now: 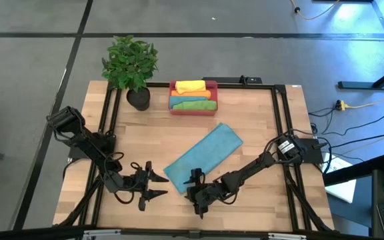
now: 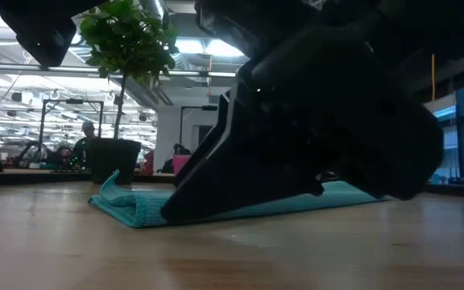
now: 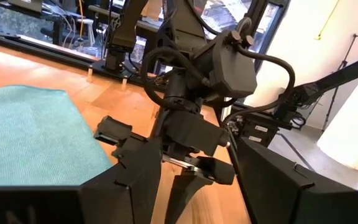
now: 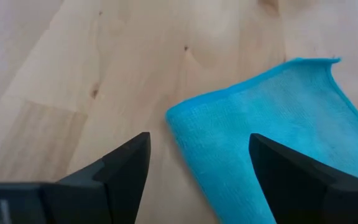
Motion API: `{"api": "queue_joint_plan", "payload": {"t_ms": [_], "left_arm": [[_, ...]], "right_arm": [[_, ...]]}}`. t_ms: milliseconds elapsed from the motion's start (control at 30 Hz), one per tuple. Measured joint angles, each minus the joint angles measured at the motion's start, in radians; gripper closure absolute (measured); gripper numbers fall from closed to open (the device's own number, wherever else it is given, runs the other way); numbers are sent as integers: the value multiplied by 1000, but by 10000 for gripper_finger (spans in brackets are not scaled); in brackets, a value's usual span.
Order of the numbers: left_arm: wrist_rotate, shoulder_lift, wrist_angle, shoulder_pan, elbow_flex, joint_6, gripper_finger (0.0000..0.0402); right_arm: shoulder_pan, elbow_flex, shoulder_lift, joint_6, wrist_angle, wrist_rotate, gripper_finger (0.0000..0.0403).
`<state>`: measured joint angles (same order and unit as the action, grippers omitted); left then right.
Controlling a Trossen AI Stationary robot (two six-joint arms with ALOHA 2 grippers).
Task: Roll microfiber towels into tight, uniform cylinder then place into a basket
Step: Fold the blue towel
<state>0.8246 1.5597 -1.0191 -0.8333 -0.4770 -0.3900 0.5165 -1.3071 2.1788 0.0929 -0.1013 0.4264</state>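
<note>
We see the right tool [image 1: 197, 195] low over the wooden worktop [image 1: 259, 140], fingers spread wide, empty, at the 7 o'clock corner of the folded teal-blue microfiber towel [image 1: 204, 155]. Left tool [image 1: 153, 185] hovers just at 9 o'clock of it, also wide and empty. Red-pink plastic basket [image 1: 193, 110] sits at 12 o'clock with rolled yellow, blue, orange and green towels [image 1: 193, 95].
</note>
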Motion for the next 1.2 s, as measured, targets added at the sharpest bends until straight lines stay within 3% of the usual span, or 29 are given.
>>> {"api": "queue_joint_plan", "payload": {"t_ms": [367,600,1067,1200], "left_arm": [[0,0,-2,0,0,-5,201],[-21,0,-16,-8,0,-49,202],[-19,0,9,11,0,-64,202],[31,0,17,17,0,-79,202]], "right_arm": [[-3,0,0,-1,-33,1,130],[-3,0,0,-94,-42,10,130],[-2,0,0,-20,-60,51,130],[-2,0,0,6,-67,51,130]]}}
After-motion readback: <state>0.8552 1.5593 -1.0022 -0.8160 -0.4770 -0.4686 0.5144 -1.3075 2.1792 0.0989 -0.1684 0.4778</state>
